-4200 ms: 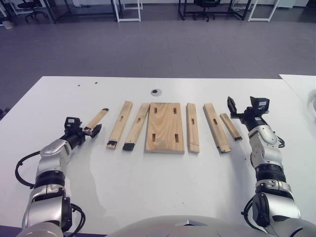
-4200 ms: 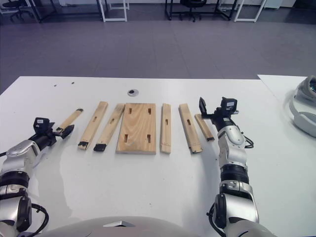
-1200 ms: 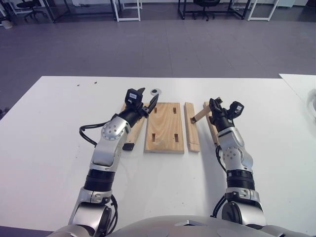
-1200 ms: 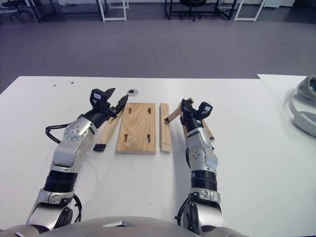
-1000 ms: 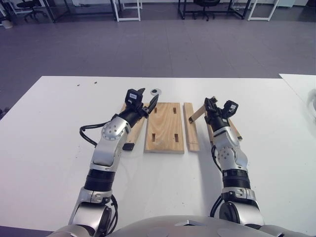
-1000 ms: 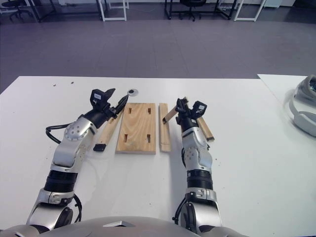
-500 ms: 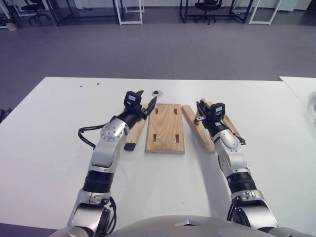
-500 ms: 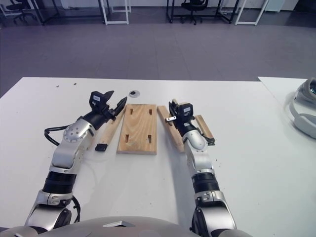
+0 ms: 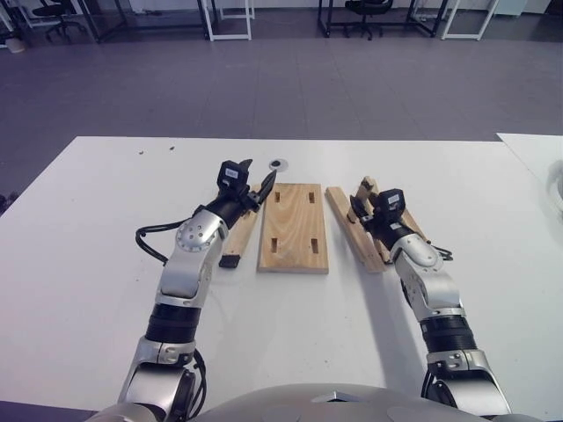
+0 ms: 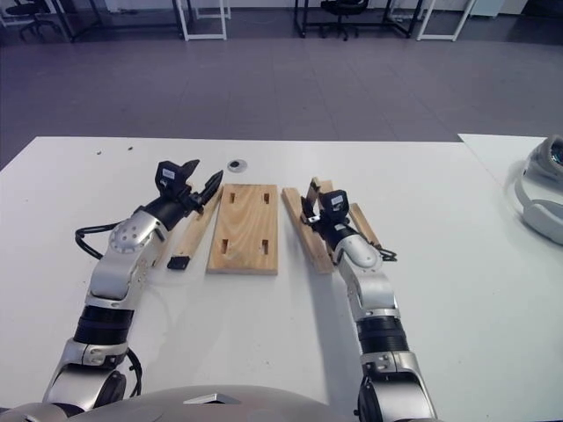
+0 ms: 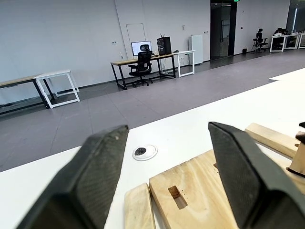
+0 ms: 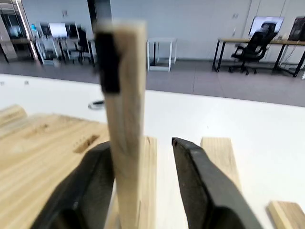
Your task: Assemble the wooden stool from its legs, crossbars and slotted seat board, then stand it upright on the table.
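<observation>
The slotted seat board [image 9: 293,227] lies flat mid-table. My left gripper [image 9: 249,186] hovers open over the legs [image 9: 239,236] left of the board; in the left wrist view its fingers [image 11: 86,191] frame the board's far corner [image 11: 200,195]. Right of the board a leg [image 9: 352,225] lies slanted. My right gripper [image 9: 365,207] sits low over it, with a short crossbar [image 9: 366,185] between its fingers. In the right wrist view the crossbar [image 12: 126,119] leans on one finger [image 12: 97,186], and a gap separates it from the other, so the gripper is open. Another leg [image 9: 411,230] lies partly under that arm.
A round cable grommet [image 9: 279,163] is set in the table [image 9: 106,229] just beyond the board. A white headset-like object [image 10: 541,189] rests on a neighbouring table at the far right. Wide bare tabletop lies on both outer sides and in front.
My right gripper has moved slightly right and nearer, lowering the short crossbar onto the right-hand legs, and its fingers have loosened. The left gripper has risen and moved towards the board.
</observation>
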You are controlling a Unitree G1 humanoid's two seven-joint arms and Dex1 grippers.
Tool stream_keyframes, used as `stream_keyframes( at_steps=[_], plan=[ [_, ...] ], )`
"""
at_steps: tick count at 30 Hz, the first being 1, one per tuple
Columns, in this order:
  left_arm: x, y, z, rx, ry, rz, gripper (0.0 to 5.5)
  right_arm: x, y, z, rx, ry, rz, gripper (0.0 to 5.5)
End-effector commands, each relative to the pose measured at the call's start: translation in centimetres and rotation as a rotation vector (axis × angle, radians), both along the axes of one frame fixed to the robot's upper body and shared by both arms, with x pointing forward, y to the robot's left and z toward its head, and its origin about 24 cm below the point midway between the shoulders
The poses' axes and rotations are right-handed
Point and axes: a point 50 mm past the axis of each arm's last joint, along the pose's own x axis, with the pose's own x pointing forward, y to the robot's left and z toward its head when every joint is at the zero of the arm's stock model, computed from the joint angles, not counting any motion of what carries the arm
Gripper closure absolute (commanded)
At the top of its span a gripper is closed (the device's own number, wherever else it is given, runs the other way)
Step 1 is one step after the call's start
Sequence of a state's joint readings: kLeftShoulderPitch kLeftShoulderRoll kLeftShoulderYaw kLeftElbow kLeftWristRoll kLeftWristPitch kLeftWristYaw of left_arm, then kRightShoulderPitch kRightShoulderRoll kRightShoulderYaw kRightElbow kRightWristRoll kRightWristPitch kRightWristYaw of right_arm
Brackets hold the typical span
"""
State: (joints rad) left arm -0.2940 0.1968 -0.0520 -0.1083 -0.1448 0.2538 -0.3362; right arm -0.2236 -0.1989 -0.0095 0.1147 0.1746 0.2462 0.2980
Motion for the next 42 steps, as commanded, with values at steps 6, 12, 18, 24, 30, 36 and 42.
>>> stream_keyframes(
  at_steps=[6, 12, 18, 24, 30, 36, 42],
  plan=[
    [0.0, -0.6, 0.8, 0.032, -0.032, 0.004, 2.45, -2.3, 0.4, -1.7, -0.018, 0.388, 0.063, 2.03],
    [0.0, -0.7, 0.7, 0.041, -0.032, 0.006, 2.45, -2.7, -0.3, -2.5, -0.096, 0.467, 0.027, 2.59],
    [0.1, -0.8, 0.8, 0.003, -0.020, 0.006, 2.45, -2.5, -0.2, -2.9, -0.116, 0.463, -0.040, 3.42],
    [0.0, -1.6, 0.6, -0.570, 0.288, -0.086, 1.68, -1.4, 2.4, 5.3, 0.055, 0.111, 0.129, 3.42],
    [-0.5, -3.6, 4.0, -0.947, 0.437, -0.326, 1.68, -3.7, 5.3, 8.9, -0.052, -0.130, 0.511, 3.42],
    [-0.9, -2.7, 4.8, -1.014, 0.450, -0.339, 1.95, -4.7, 5.7, 9.3, -0.043, -0.189, 0.602, 3.42],
    [-1.9, -2.5, 4.1, -0.973, 0.458, -0.351, 3.09, -4.9, 5.4, 9.1, -0.100, -0.212, 0.636, 3.42]
  ],
)
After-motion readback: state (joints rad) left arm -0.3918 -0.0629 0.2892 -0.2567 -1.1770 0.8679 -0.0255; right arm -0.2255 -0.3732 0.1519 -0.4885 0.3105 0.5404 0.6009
